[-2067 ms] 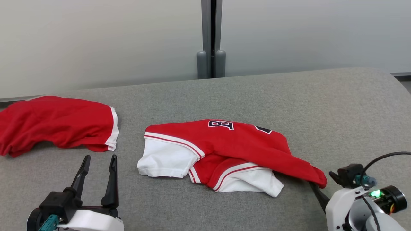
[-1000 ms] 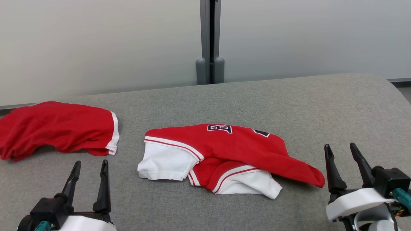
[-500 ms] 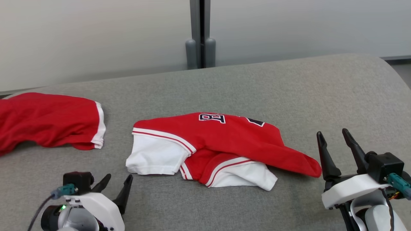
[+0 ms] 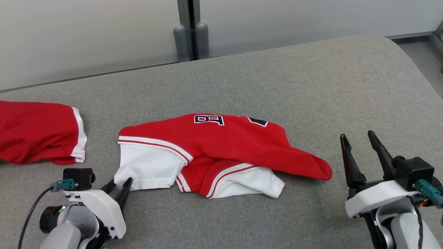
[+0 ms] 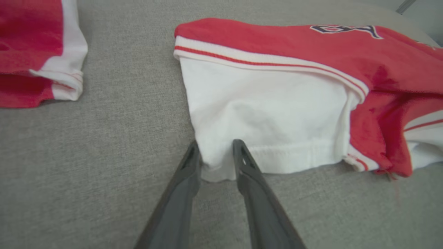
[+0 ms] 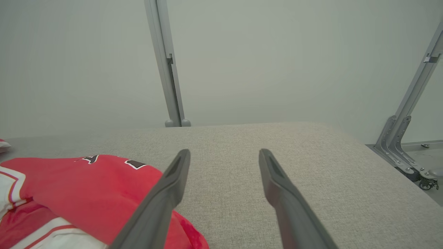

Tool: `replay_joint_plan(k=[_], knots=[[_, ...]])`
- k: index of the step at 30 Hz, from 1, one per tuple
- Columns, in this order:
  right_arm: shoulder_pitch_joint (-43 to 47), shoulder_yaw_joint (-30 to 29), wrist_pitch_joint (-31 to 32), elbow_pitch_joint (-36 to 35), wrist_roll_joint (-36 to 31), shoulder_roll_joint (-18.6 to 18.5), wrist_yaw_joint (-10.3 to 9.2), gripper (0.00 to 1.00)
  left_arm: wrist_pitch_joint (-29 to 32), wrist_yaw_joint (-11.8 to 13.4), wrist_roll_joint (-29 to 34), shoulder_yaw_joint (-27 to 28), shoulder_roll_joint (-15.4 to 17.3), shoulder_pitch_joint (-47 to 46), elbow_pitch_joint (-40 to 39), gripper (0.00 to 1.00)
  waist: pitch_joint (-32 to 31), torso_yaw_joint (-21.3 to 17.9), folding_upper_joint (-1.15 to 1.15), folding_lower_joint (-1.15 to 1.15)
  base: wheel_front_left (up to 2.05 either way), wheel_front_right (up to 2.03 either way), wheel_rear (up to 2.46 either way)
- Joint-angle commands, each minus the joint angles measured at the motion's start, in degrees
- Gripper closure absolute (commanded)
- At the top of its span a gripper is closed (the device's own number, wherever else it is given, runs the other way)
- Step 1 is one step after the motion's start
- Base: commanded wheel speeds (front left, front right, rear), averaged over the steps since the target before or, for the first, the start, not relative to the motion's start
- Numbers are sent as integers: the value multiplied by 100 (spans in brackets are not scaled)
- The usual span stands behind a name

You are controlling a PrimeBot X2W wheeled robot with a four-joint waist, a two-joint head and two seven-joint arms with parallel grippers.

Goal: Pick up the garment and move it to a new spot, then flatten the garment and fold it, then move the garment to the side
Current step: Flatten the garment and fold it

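clock: 12 is the far side of the surface in the head view, 6 is the robot's side.
red and white shirt (image 4: pixel 228 145): it lies in a crumpled heap near the middle of the grey surface (image 4: pixel 311 86). the red part is on top, with dark letters near its 12 o'clock edge. two white parts stick out along its 6 o'clock side. a red fold points to 4 o'clock.
shirt up close: in the left wrist view the shirt (image 5: pixel 270 114) shows a white part with a stitched hem and a red and white stripe above it.
left gripper (image 4: pixel 119 185): it is at 7 o'clock of the shirt, low on the surface. its tips touch the white corner.
left jaws: narrow, not shut tight. in the left wrist view the left gripper (image 5: pixel 214 148) has the white corner of the hem between its two tips.
right gripper (image 4: pixel 356 135): it is at 4 o'clock of the shirt, near the red fold but apart from it, and points to 12 o'clock.
right jaws: wide, with nothing in them. in the right wrist view the right gripper (image 6: pixel 225 152) has bare grey surface between its tips.
red cloth (image 4: pixel 38 136): it has a white band and lies at 9 o'clock of the shirt, well apart from it. it is cut off by the edge of the view.
grey post (image 4: pixel 188 31): it stands at 12 o'clock, against a pale wall past the surface.
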Motion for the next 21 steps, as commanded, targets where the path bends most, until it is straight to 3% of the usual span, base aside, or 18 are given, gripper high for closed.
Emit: replay_joint_plan(k=[1, 12, 21], knots=[[-36, -20, -45, 26, 17, -6, -2, 0, -60, -37, -46, -53, 70, -80, 47, 100, -20, 6, 0, 0, 0, 0, 0], [128, -43, -19, 161, 62, -1, -2, 0, 168, -42, -565, -198, 309, 300, -556, 100, -324, 340, 0, 0, 0, 0, 0], [239, -21, 103, 148, 133, -62, -2, 0, 1090, 628, -930, -37, 682, 1322, -2046, 100, -457, 566, 0, 0, 0, 0, 0]])
